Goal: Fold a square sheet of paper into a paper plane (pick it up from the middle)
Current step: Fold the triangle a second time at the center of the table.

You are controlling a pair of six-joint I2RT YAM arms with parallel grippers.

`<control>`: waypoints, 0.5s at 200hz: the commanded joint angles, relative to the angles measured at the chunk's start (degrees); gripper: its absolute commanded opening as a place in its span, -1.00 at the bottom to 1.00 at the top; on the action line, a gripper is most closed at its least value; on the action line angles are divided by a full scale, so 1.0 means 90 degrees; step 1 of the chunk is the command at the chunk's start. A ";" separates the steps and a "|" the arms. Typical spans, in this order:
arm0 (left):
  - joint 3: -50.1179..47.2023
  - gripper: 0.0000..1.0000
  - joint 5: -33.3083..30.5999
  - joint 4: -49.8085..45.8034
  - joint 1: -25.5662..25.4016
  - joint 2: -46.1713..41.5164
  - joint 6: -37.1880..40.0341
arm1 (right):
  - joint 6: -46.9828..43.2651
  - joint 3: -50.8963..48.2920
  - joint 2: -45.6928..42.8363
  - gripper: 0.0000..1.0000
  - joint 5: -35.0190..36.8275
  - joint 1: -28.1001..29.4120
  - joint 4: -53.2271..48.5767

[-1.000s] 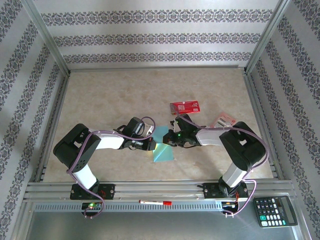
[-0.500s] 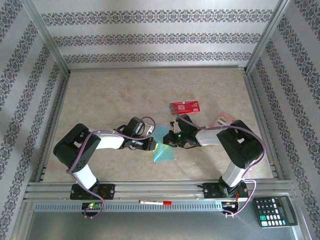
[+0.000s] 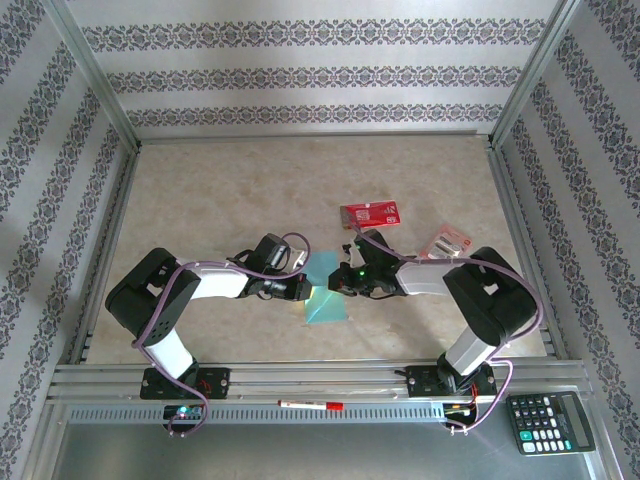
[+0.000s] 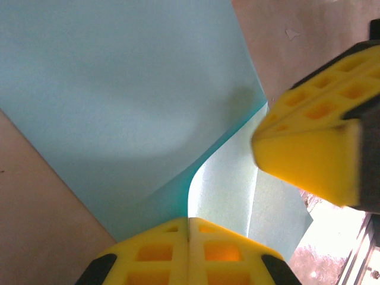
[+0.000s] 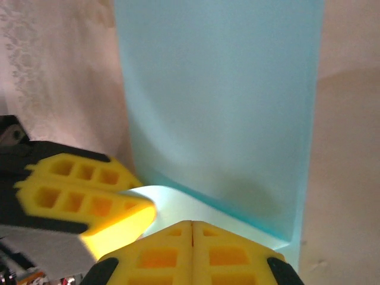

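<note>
Beige marbled tabletop (image 3: 220, 190), patterned wallpaper walls, aluminium frame around it. Both arms reach in to meet at the centre, close to the near edge.

Light-blue paper sheet (image 3: 327, 306) sits between the two grippers, partly on the table and partly lifted. It's not flat. Left wrist view has a big flap raised in front of the camera, with a curved bend running down toward the fingers and a second layer lying lower right. Can't tell the exact fold geometry.

Left gripper (image 4: 189, 230): yellow fingers pressed together, no gap, with the paper's bend feeding straight into the seam. Reads as pinched on the sheet's edge.

Right gripper (image 5: 191, 233): fingers together too, but the bright paper edge running behind the tips. Reads as over the sheet, not clamped on it.

Each wrist cam sees the other gripper's yellow fingers just beside its own, a bit blurred. The two sets of tips are near each other but apart, on the same side of the sheet.

Red packet (image 3: 370, 214) lies flat just beyond the right gripper, clear of the paper. Pink-and-white packet (image 3: 447, 243) is further right, beside the right arm. Red pen (image 3: 312, 405) lies on the front rail, calculator (image 3: 548, 422) off the near right corner.
</note>
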 commanded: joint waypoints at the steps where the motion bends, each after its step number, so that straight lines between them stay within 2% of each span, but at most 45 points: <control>1: -0.0033 -1.00 -0.0332 -0.0563 0.0061 0.0305 -0.0004 | -0.0027 0.0208 -0.0298 -0.90 -0.0124 0.0050 -0.0243; 58: -0.0119 -1.00 -0.0331 -0.0520 0.0056 0.0342 0.0019 | 0.0332 0.0130 0.0030 -0.90 0.0065 0.0571 0.0111; 100: -0.0128 -1.00 -0.0336 -0.0490 0.0061 0.0392 0.0022 | 0.0246 0.0050 0.0323 -0.91 0.0167 0.0452 0.0095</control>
